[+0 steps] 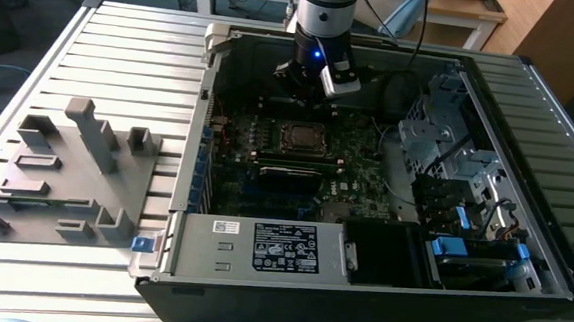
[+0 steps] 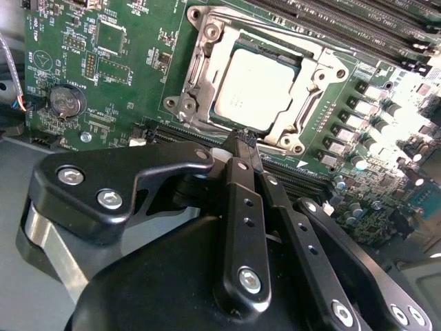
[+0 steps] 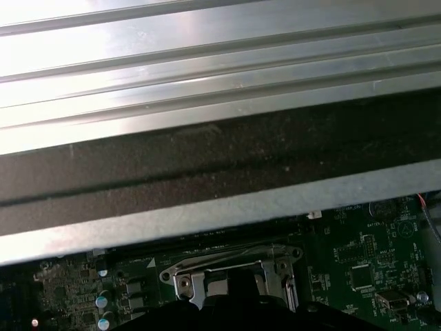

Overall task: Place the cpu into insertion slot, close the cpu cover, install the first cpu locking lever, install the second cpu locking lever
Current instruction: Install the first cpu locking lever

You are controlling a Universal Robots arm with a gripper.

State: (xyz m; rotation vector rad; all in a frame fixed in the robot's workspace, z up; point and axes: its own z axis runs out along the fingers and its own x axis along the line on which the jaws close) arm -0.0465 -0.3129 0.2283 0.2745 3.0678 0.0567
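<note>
One cpu just beyond closed pincer

1. My gripper is matt black, with silver screw heads along its links.
2. The cpu looks pale dull grey; the cpu cover around it is bright silver.
3. I see a green motherboard dotted with tiny silver parts.
4. The computer case is black, with blue tabs.
5. The table is ribbed light grey.

Black gripper links, silver screws (perhaps a blue light above)
</note>
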